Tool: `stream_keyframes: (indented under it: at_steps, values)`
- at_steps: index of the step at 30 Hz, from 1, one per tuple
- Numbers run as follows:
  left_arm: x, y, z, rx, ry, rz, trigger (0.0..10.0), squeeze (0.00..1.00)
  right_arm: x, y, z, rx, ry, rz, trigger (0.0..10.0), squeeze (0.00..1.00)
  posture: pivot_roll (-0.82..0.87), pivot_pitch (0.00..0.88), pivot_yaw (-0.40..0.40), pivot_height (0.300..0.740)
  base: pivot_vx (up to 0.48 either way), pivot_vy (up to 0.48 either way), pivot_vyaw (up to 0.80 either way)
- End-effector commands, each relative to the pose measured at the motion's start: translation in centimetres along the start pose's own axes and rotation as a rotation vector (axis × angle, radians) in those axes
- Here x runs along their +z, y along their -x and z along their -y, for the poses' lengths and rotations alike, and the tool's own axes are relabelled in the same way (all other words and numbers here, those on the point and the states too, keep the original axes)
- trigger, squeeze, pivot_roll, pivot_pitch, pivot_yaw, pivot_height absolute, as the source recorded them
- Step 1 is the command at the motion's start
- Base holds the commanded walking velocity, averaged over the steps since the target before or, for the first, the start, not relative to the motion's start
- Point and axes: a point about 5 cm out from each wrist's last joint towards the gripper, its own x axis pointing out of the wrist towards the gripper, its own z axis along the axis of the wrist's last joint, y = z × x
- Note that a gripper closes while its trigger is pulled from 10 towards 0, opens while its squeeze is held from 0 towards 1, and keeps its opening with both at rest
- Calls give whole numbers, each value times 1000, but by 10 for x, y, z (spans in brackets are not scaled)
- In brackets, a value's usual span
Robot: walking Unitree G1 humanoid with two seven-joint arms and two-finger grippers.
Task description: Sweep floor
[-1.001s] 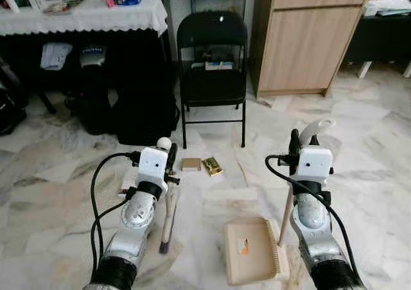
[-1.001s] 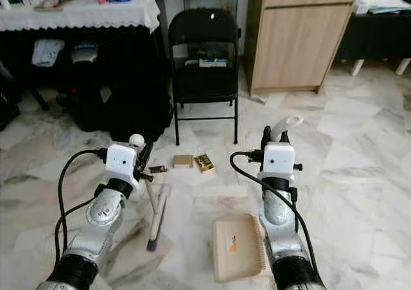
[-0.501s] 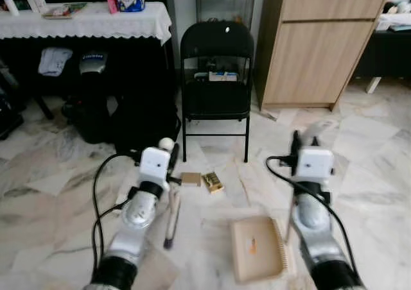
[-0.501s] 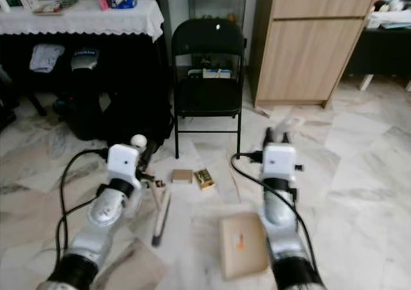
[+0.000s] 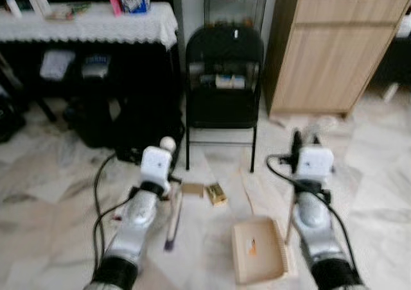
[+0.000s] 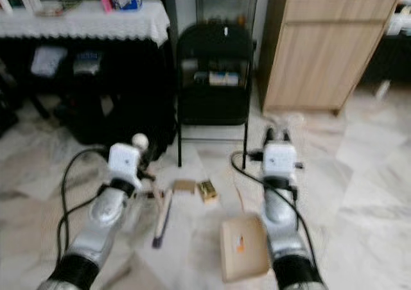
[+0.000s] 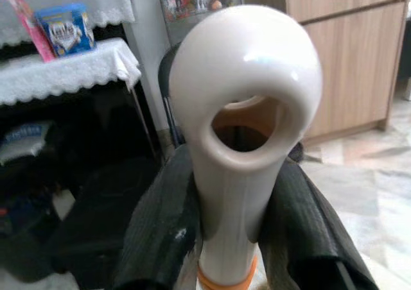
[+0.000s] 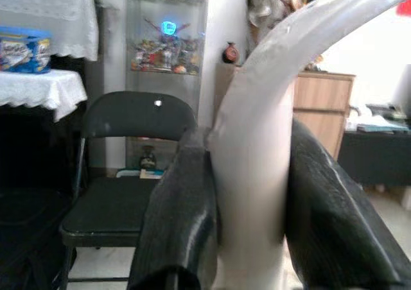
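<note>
Here the left end effector (image 7: 225,238) clamps the brush handle (image 7: 241,129).

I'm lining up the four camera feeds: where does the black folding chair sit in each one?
Left eye: black folding chair top centre, behind the grippers.
Right eye: same chair top centre.
Left wrist: dark sliver behind the white handle.
Right wrist: chair, beside the fingers.
Shared landmark: wooden cabinet.
</note>
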Motion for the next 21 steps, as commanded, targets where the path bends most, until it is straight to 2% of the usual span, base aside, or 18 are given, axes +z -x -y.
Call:
stream_keyframes:
  at_steps: [1, 21]
  values:
    - [10, -4, 2, -5, -11, 54, 10000, 0, 8, -4, 6, -23, -4, 42, 10000, 0, 5, 0, 75, 740, 356, 0, 0]
    - [12, -7, 1, -3, -12, 60, 10000, 0, 9, -5, 9, -36, 1, 48, 10000, 0, 3, 0, 80, 740, 355, 0, 0]
